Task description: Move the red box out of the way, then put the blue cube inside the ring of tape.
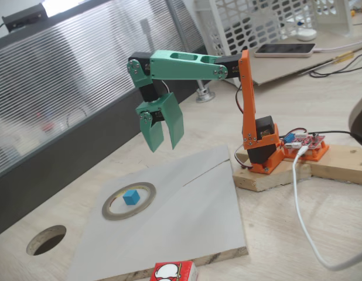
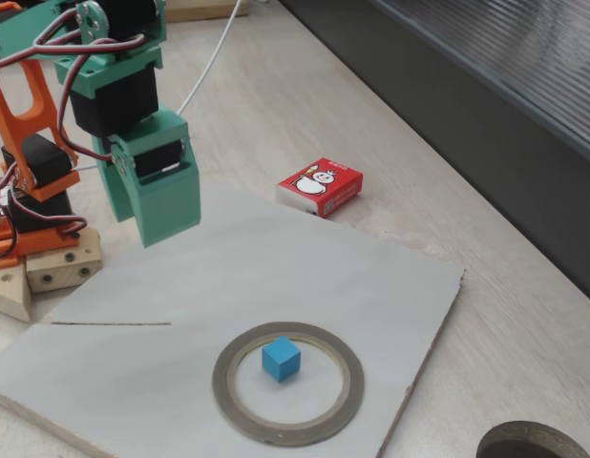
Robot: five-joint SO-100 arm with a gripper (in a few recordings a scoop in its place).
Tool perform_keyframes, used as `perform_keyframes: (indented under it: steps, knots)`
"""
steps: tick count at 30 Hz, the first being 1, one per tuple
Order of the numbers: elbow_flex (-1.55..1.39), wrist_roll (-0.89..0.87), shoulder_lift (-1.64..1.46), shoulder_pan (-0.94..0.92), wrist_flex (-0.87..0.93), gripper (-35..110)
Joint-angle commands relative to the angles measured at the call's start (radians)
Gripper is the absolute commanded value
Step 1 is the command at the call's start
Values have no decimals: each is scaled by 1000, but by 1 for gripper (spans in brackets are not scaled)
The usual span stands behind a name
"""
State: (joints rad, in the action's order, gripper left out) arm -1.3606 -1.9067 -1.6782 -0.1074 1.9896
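The blue cube (image 1: 130,196) (image 2: 281,358) sits flat inside the ring of tape (image 1: 106,206) (image 2: 221,382), on a grey board (image 1: 193,205) (image 2: 228,277). The red box (image 1: 174,272) (image 2: 320,186) lies on the wooden table just past the board's edge, well apart from the ring. My green gripper (image 1: 165,145) (image 2: 173,234) hangs in the air above the board, pointing down. It is off to one side of the ring and touches nothing. A narrow gap shows between its fingers, and nothing is between them.
A round hole (image 1: 46,240) (image 2: 534,444) is cut in the tabletop near the board's corner. The orange arm base stands on a wooden block (image 1: 269,175) beside a red circuit board (image 1: 307,143) and a white cable (image 1: 298,199). A phone (image 1: 284,50) and white basket (image 1: 269,23) lie behind.
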Motion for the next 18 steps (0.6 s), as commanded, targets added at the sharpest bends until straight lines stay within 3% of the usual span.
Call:
perform_keyframes:
  steps: [1,5,18]
  knots:
    - [-9,-9,-44,-9,28,14]
    - [-11,-9,-115,-9,28,-4]
    - [-12,-8,-264,-11,28,0]
